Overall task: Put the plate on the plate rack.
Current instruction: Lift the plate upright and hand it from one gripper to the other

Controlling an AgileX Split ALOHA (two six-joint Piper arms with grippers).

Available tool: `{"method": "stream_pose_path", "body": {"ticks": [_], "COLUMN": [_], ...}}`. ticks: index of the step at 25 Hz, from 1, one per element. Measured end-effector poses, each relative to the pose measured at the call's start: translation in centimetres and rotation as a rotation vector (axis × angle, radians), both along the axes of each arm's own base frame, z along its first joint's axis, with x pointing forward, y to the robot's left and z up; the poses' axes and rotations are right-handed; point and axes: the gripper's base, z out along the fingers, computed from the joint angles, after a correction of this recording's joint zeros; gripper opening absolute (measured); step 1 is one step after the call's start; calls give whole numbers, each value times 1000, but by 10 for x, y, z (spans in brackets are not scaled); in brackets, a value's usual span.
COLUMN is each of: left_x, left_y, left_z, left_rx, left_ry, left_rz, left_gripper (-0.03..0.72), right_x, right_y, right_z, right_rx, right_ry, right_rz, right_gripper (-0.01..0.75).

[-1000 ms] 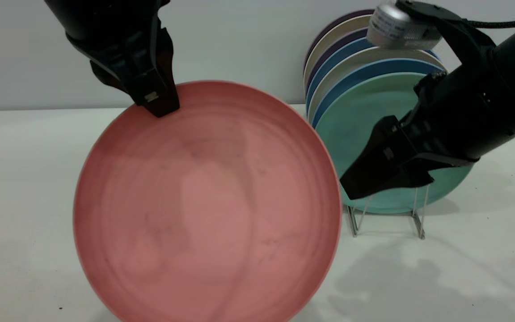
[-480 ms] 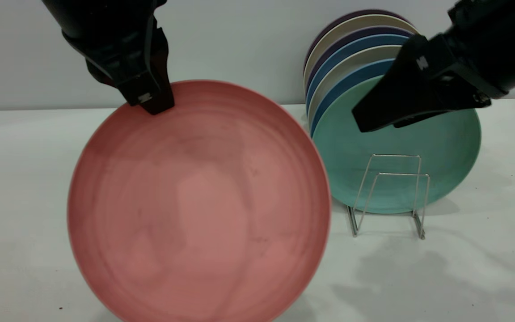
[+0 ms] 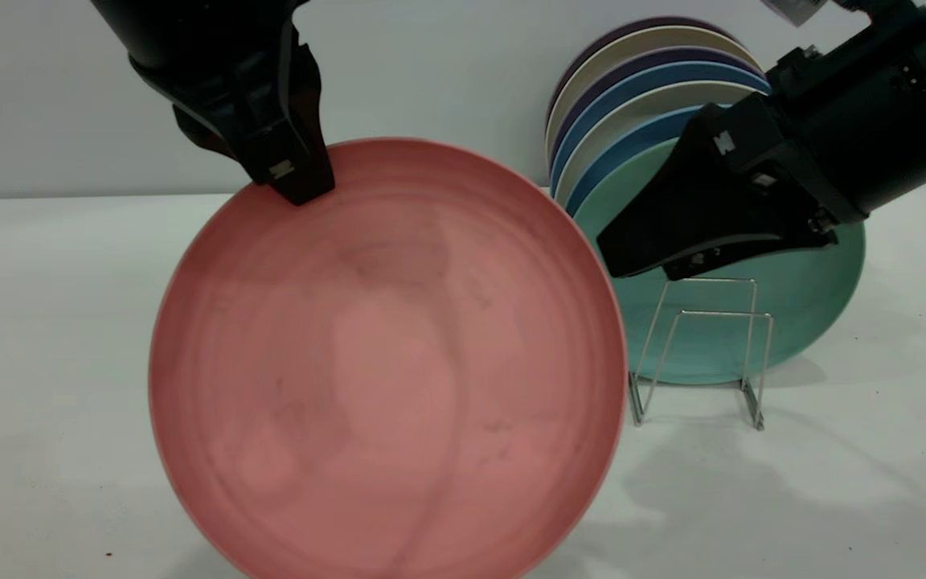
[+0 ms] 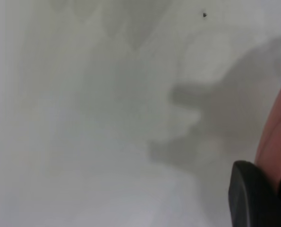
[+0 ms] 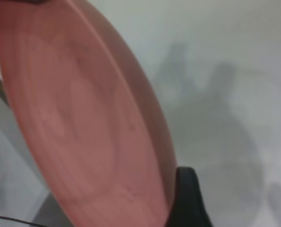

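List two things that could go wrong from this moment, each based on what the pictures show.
1. The left end effector pinches the plate only at its top rim, so it may swing or slip.
2. The right end effector sits by the plate's edge, before the teal plate and rack, and could knock either.

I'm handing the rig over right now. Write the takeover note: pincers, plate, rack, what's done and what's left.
Left pincer: shut on the plate's upper rim, holding the plate upright in front of the camera.
Right pincer: beside the plate's right edge, in front of the teal-green plate; it is open and holds nothing.
Plate rack: right of the plate; front loops free, other plates stacked behind.
Done: plate lifted.
Left: carry it right, slot it into the rack, release.
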Motion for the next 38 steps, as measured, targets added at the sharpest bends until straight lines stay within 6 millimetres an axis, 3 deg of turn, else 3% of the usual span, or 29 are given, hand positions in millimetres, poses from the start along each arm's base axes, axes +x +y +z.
{"method": "stream_pose_path", "body": {"ticks": [15,19,28,38], "left_x": [-2,-3,-2,4], "left_y": [-4,-5,-3,-3], "left_z": [0,0,0,-13], "left_rx": [-29,-41,-20,34], "left_ry": [18,25,12,20], "left_rz": [-40,-49,-52,-33], "left_gripper": [19,19,12,12], "right_x": [-8,-7,5,16], "right_y": [25,24,-3,3], "right_z": [-1,-1,-2,24], "right_rx": [-43,-50,-54,10], "right_ry": [-80,-86,-63,-119], "right_rz": [79,75,-12,33], "right_gripper": [581,581,581,581]}}
